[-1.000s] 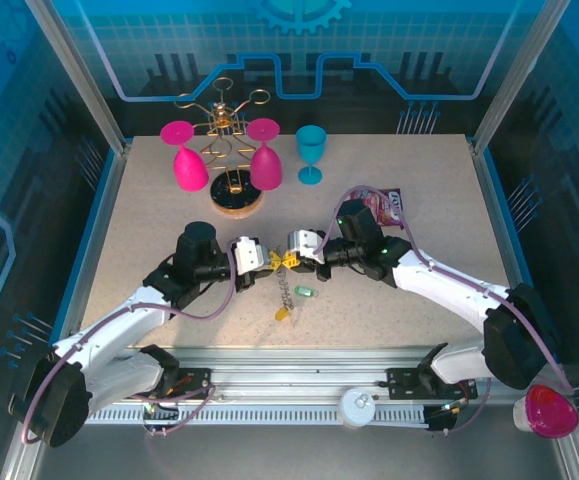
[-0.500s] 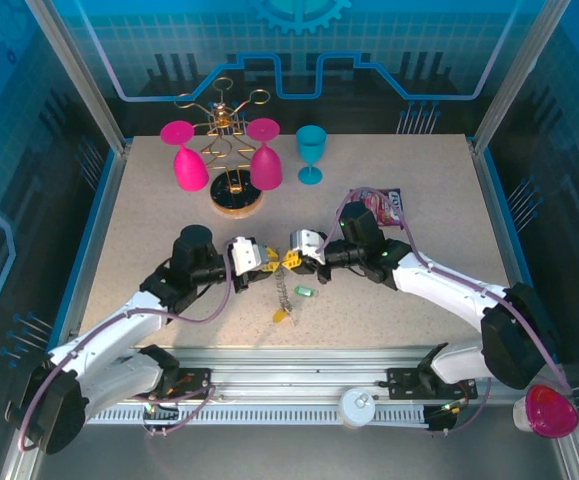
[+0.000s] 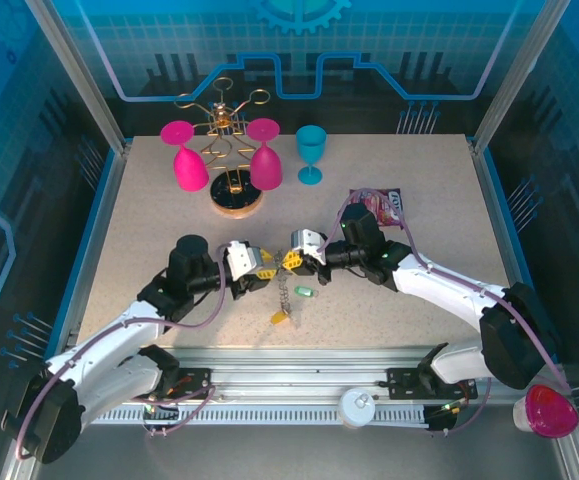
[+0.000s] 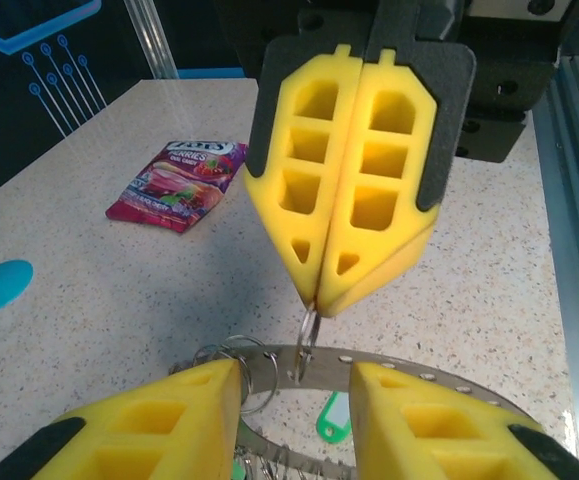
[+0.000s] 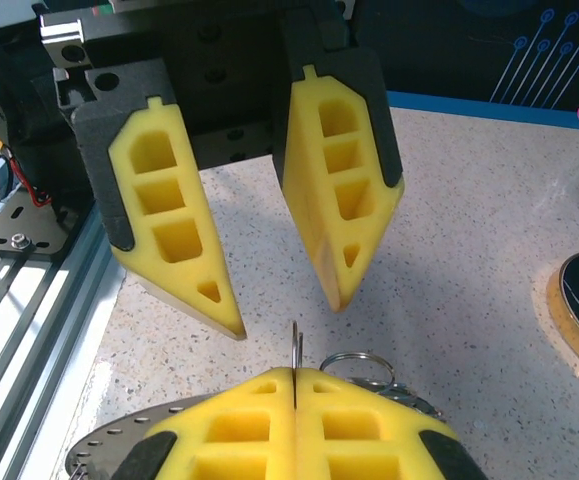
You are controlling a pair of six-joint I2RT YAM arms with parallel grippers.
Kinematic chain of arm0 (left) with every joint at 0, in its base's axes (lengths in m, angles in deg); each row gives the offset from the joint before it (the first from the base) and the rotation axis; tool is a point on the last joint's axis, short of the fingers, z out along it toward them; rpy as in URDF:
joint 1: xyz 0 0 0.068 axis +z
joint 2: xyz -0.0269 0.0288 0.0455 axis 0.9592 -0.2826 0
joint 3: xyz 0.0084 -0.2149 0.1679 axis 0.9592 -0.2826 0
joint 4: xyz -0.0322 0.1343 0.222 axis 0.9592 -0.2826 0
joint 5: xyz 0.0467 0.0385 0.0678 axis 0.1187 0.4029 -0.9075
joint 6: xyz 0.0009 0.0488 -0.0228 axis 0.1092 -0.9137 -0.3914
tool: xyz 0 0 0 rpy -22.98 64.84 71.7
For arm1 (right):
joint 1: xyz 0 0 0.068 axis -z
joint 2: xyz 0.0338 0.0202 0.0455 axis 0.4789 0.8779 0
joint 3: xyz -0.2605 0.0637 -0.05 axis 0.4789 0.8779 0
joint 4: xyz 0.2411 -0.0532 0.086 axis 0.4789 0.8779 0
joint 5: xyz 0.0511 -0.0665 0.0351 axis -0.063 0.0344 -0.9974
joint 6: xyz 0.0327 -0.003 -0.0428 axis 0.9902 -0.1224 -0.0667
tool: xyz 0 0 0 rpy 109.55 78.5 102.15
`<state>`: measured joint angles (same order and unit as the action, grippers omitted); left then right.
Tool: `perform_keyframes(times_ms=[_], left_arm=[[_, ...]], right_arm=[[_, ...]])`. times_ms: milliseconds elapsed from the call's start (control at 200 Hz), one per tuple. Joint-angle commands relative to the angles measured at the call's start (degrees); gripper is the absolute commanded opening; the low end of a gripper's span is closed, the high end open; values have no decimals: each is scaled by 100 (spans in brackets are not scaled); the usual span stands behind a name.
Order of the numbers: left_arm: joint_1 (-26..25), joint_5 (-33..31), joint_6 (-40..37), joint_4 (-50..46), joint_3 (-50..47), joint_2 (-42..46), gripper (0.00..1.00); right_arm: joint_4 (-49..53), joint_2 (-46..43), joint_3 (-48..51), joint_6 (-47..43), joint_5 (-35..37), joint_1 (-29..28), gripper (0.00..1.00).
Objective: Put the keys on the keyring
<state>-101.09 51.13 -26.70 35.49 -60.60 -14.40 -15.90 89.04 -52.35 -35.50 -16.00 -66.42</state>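
My right gripper (image 3: 291, 260) (image 5: 295, 372) is shut on a small thin split ring (image 4: 309, 330) (image 5: 295, 345). That ring hooks into the keyring (image 4: 409, 378), a grey metal band dotted with holes that curves under both grippers. My left gripper (image 3: 254, 268) (image 4: 294, 378) faces it, open, with its fingers (image 5: 174, 230) either side of the split ring and not touching it. More small rings (image 4: 249, 365) hang on the band. Below the grippers lie a green key (image 3: 305, 291) (image 4: 334, 415) and a yellow key (image 3: 282, 316) at the lower end of the keyring (image 3: 285, 290).
A snack packet (image 3: 381, 205) (image 4: 174, 183) lies behind the right arm. At the back stand a gold glass rack (image 3: 231, 130) on a wooden base (image 3: 237, 197) with two pink glasses, and a teal glass (image 3: 311, 153). Another pink glass (image 3: 549, 410) sits beyond the near right rail.
The left arm has drawn back and down a little toward the near edge, its gripper still facing the right one. The right gripper has hardly moved.
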Motion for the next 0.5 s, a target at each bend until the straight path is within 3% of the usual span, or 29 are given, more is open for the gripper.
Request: perform_keyframes(times_ms=[0,155,280,410,495], left_arm=[[-11,250,228,389,-68,-175,31],[-13,310,310,708,-12,-589,22],[-27,144,321,835,-10,-954,0],[-24,-223,568,1127,-201,-874,1],[-27,-633,862,1110,-215,-669,18]], right_arm=[[-318,-122,41,119,-215,61,0],[-357,-88,49,161,-222,45,0],[-306,-24,108,124,-25,62,0],[-85,-82,96,358,691,217,0],[431,-165,-128,1020,1538,336,2]])
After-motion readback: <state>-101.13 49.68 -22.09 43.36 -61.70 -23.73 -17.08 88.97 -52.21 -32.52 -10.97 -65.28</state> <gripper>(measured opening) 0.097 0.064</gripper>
